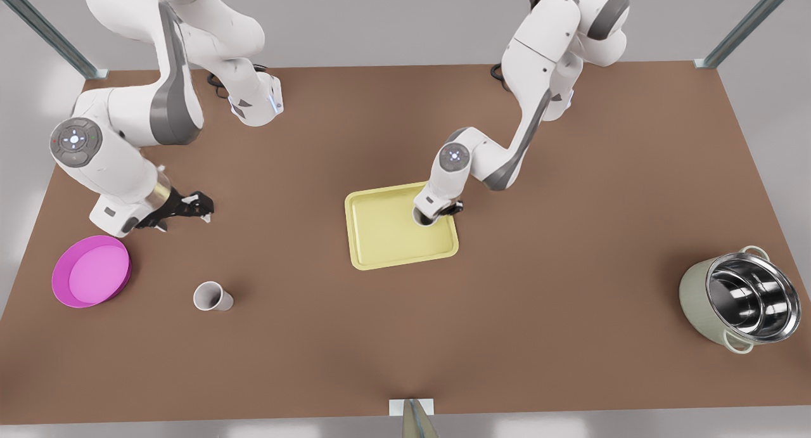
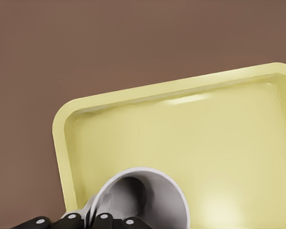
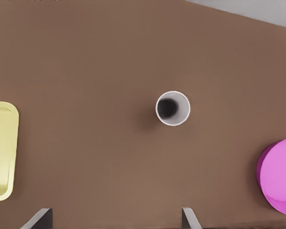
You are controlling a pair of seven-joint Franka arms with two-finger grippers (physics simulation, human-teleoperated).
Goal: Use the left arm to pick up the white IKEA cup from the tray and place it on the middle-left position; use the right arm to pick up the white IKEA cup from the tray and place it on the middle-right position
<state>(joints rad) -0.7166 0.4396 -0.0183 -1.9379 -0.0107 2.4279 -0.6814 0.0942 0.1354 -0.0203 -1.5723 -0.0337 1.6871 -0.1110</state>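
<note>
Two white cups are showing in the front view, with one pale yellow rectangular tray (image 1: 380, 235), one round magenta dish (image 1: 92, 271) and one steel pot with a pale green outside (image 1: 741, 298), all sitting on the brown counter (image 1: 570, 203). The left tool (image 1: 437, 213) is reaching down onto the white cup on the tray (image 1: 421, 217), near the tray's corner at the front view's right. The right tool (image 1: 199, 206) is hovering above bare counter, up from the second white cup (image 1: 213, 296), which is standing just beside the dish with open room around it.

From the left wrist, the left tool (image 2: 86, 218) is pinching the wall of the white cup on the tray (image 2: 148, 200), inside the tray (image 2: 181, 133) rim.

From the right wrist, the right tool (image 3: 114, 217) is spreading wide and holding nothing; the second white cup (image 3: 172, 108) is standing upright between the tray (image 3: 0, 148) edge and the dish (image 3: 279, 176).
</note>
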